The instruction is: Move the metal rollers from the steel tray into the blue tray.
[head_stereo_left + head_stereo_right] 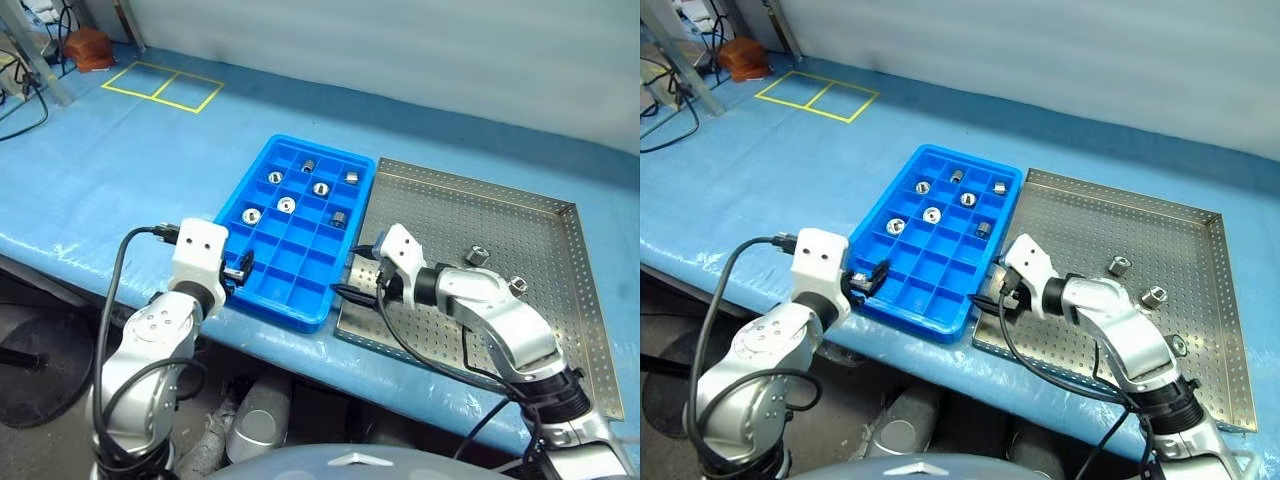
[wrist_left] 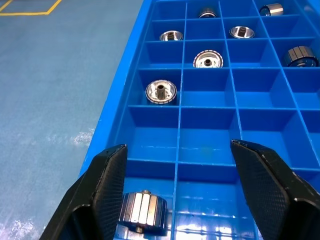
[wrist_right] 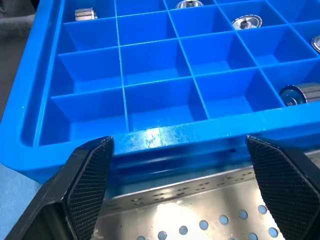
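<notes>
L gripper (image 2: 175, 190) spread above roller (image 2: 142, 212) lying in near blue tray (image 1: 262, 300) cell: released. R gripper (image 3: 180, 190) spread, empty, at steel tray (image 1: 560, 330) edge for next pick

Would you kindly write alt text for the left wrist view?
The open left hand hovers over the blue tray, with one metal roller lying on its side in the compartment beside a finger. Seven more rollers sit in compartments farther along.
</notes>
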Motion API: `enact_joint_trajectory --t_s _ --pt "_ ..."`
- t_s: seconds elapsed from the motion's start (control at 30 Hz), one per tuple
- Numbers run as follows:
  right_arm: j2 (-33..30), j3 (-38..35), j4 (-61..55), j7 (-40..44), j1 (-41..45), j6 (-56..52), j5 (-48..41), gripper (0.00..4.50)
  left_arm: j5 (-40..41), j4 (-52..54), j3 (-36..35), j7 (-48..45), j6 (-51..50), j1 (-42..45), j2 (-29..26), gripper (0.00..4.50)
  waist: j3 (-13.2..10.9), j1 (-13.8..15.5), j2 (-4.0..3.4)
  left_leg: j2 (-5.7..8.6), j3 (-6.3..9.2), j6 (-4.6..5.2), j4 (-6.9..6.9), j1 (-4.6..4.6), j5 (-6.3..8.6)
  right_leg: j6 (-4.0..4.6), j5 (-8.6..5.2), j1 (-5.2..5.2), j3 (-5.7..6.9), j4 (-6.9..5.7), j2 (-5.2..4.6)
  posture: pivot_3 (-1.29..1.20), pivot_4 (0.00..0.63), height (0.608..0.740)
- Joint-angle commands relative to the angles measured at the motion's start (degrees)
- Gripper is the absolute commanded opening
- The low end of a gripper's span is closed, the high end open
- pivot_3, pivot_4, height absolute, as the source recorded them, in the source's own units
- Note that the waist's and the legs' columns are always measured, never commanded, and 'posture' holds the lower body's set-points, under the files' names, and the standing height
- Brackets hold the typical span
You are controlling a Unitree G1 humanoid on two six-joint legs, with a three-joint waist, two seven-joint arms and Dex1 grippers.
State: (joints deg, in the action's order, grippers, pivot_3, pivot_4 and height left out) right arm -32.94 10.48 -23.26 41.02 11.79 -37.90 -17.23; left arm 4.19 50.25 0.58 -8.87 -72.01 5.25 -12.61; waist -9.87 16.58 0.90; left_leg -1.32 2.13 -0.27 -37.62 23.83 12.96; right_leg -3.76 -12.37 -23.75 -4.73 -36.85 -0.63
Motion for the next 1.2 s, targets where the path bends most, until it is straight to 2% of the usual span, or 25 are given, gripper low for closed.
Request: enact_joint_trajectory --t_s 0.03,0.23,0.6,0.77,0.9,1.2 --pt "-1.32 -3.72 -5.94 -1.48 -0.35 -0.71 -0.72 4.5 2.23 -2.02 2.58 -1.98 2.49 1.44 -0.18 3.58 0.0 -0.3 0.0 0.0 -0.01 0.0 0.0 0.0 0.0 0.0 0.0 0.0 0.0 0.01 0.0 0.31 0.15 0.74" --pt "-1.9 -5.96 -10.46 -3.61 -1.73 -2.54 -0.99 4.5 5.64 -5.73 6.58 -5.74 3.06 2.22 -2.09 3.58 0.0 -2.52 0.0 -0.03 0.0 -0.04 0.01 0.04 0.03 0.02 -0.02 0.0 0.0 0.06 0.03 0.25 0.15 0.74" --pt "-1.99 -8.32 -15.11 -6.9 -4.98 -4.69 -1.35 4.5 8.9 -12.11 12.61 -10.14 4.52 5.85 -5.47 3.58 0.0 -10.07 0.0 -0.05 0.01 -0.04 0.0 -0.01 0.02 0.06 -0.04 0.07 0.0 0.03 0.03 0.17 0.15 0.74" --pt "-1.95 -8.73 -15.67 -7.83 -5.66 -4.98 -1.52 4.5 9.69 -13.24 14.7 -10.67 5.38 6.72 -5.31 3.58 0.02 -11.23 -0.03 -0.03 0.02 -0.04 -0.01 -0.04 0.02 0.05 -0.04 0.11 -0.01 0.03 0.0 0.15 0.15 0.74" --pt "-2.01 -8.95 -15.91 -8.35 -6.21 -4.93 -1.64 4.5 9.74 -12.75 14.09 -10.72 5.42 7.01 -5.92 3.58 0.02 -11.26 -0.03 0.03 0.04 -0.03 -0.07 -0.02 0.02 0.04 -0.04 0.14 -0.01 0.04 -0.05 0.15 0.15 0.74" --pt "-1.7 -9.77 -15.13 -9.28 -6.99 -4.96 -1.87 4.5 11.63 -7.21 5.45 -11.21 6.09 9.54 -8.03 3.58 0.01 -12.53 -0.02 0.01 0.06 -0.03 -0.05 -0.01 0.02 0.03 -0.04 0.11 0.01 0.02 -0.03 0.15 0.15 0.74"
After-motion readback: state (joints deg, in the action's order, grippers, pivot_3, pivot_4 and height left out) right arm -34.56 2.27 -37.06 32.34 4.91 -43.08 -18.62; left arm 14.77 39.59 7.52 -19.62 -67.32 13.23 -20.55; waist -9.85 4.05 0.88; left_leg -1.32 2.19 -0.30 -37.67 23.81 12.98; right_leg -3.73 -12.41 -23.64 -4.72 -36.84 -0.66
